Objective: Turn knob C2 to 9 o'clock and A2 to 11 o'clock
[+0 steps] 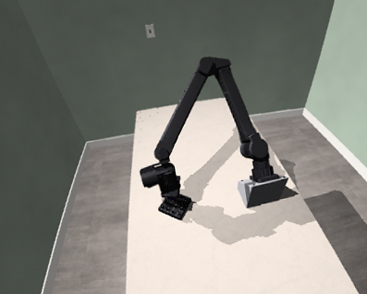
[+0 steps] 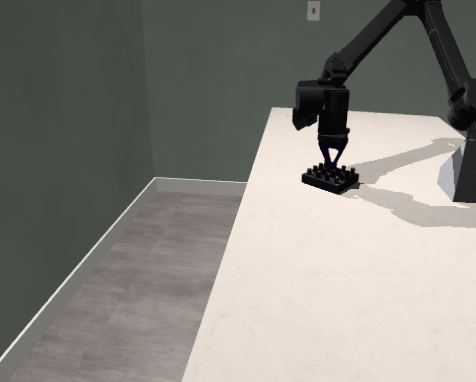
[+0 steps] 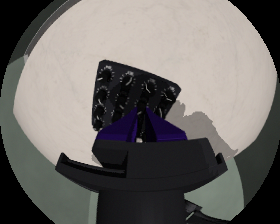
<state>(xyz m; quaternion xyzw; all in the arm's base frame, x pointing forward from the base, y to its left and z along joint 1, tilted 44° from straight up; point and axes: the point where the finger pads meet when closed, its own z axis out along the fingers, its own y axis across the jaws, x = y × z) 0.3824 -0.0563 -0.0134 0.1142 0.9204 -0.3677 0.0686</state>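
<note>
The black knob box (image 1: 172, 206) stands on the pale table near its left edge. It also shows in the exterior view (image 2: 330, 178) and in the wrist view (image 3: 134, 100). My gripper (image 2: 330, 162) points straight down onto the box's top, and its purple fingers are shut on one knob. The fingers hide that knob, and I cannot read its name or its white line. Rows of small black knobs show beyond the fingers in the wrist view. The printed names and marks are too small to read.
The arm's base (image 1: 264, 189) stands on the table to the right of the box. The table's left edge (image 2: 250, 185) is close to the box, with grey floor below it. A wall plate (image 1: 150, 31) is on the back wall.
</note>
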